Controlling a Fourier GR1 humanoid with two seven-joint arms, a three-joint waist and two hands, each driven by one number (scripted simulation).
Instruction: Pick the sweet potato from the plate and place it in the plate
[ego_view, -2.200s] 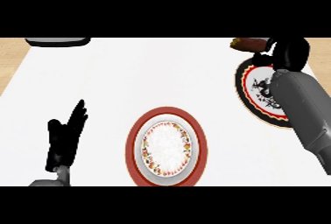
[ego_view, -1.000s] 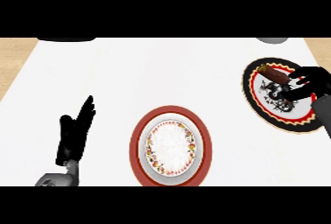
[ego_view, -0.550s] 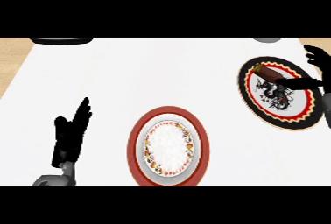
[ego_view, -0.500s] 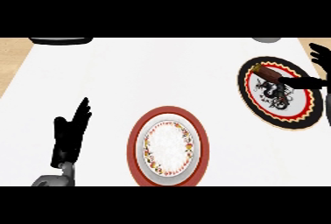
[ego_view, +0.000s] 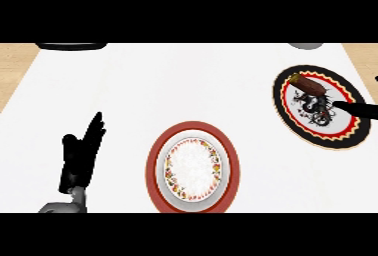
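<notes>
The sweet potato (ego_view: 308, 85) lies on the black plate (ego_view: 347, 141), its goal. My right hand (ego_view: 356, 107) shows one straight finger, grasping nothing; left hand (ego_view: 81, 155) rests open beside the red plate (ego_view: 156, 165).

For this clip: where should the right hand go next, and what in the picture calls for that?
Probably away from the brown sweet potato, now that it has been placed. It lies untouched at the upper left of the black-rimmed plate, and only a finger of the right hand shows, reaching over the plate from the view's right edge. The red-rimmed plate holds nothing; the left hand rests open.
</notes>
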